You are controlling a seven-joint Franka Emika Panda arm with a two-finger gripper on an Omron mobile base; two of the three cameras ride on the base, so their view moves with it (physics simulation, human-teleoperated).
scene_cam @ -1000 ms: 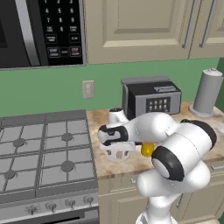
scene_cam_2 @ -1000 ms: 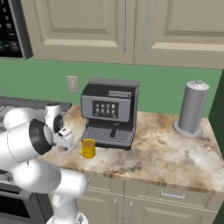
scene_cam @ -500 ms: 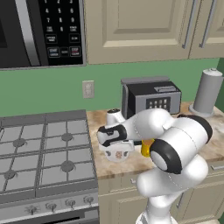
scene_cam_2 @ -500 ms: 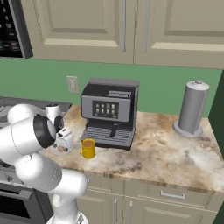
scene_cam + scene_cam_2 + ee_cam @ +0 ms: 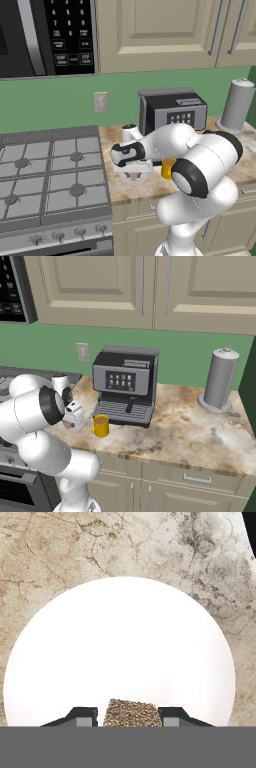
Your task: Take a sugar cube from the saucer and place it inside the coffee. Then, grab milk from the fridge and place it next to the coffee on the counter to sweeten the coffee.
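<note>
The saucer (image 5: pixel 120 637) lies on the counter (image 5: pixel 190 431), just left of the coffee machine. My gripper (image 5: pixel 130 714) points straight down at it. The brownish sugar cube (image 5: pixel 132 712) sits on the plate between the two fingertips (image 5: pixel 85 714), which press in close on both its sides. In the left base view the gripper (image 5: pixel 133 172) hangs low over the saucer (image 5: pixel 135 180). The coffee (image 5: pixel 100 426), a yellow mug with brown liquid, stands just right of the saucer (image 5: pixel 70 427); my arm partly covers it (image 5: pixel 166 169) from the left side. The milk and the fridge are out of view.
A black and grey coffee machine (image 5: pixel 125 383) stands right behind the mug. Further right is a tall grey cylinder (image 5: pixel 218 380). A gas stove (image 5: pixel 45 170) borders the counter on the left, with a microwave (image 5: pixel 45 35) above it. Wall cabinets hang overhead.
The fingers have closed in from wide open onto the sugar cube. The arm has barely shifted over the saucer.
</note>
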